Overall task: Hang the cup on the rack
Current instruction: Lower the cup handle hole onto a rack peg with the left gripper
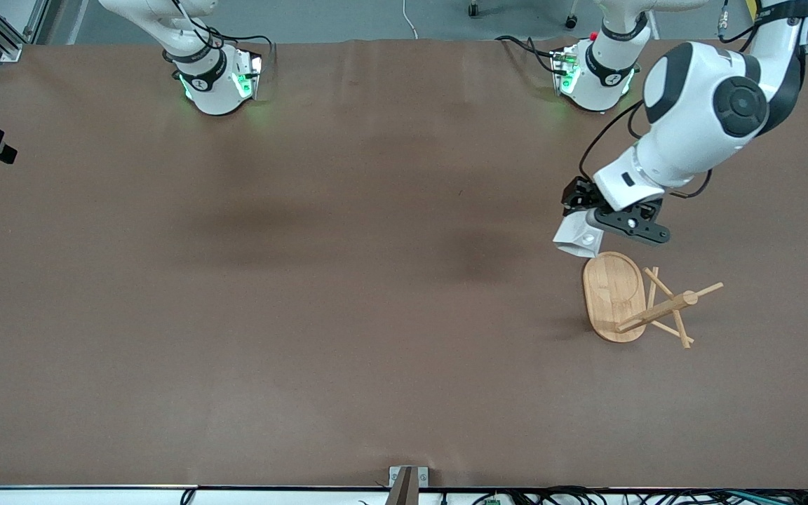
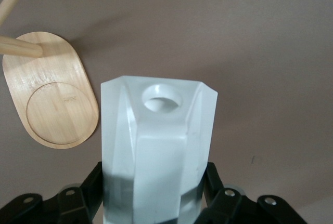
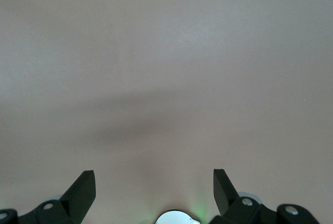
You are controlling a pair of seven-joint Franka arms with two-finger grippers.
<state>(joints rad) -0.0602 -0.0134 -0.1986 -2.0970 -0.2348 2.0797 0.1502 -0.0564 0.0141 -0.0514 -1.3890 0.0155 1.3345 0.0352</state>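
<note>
We counted one cup (image 1: 576, 239), one rack (image 1: 639, 300) and two arms on the brown table (image 1: 320, 280).

The cup was matte white and faceted. The left gripper (image 1: 604, 223) was clamped on it, holding it in the air well above the table by the rack's base, at the edge toward the robots' bases. In the left wrist view the cup (image 2: 158, 151) sat between the black fingers (image 2: 83, 193), which pressed on its two sides, and the round hole of its handle (image 2: 162, 97) faced the camera. Only the cup's outer faces showed, so we could not tell whether anything was in it.

The rack was light bamboo. It had one oval base (image 1: 613, 294), a central post (image 1: 656, 311) and thin crossed pegs (image 1: 670, 308). From the front camera the post and pegs leaned over toward the left arm's end of the table, so we could not tell whether the rack stood upright or lay on its side. The base bore a shallow circular groove (image 2: 61, 112). Nothing hung on the pegs we could see, and cup and rack were near but apart.

The right gripper (image 3: 154, 187) waited over bare table, well apart from the rack, its fingers (image 3: 83, 190) spread wide with nothing between them.

We read no brand, label or writing on either thing.
</note>
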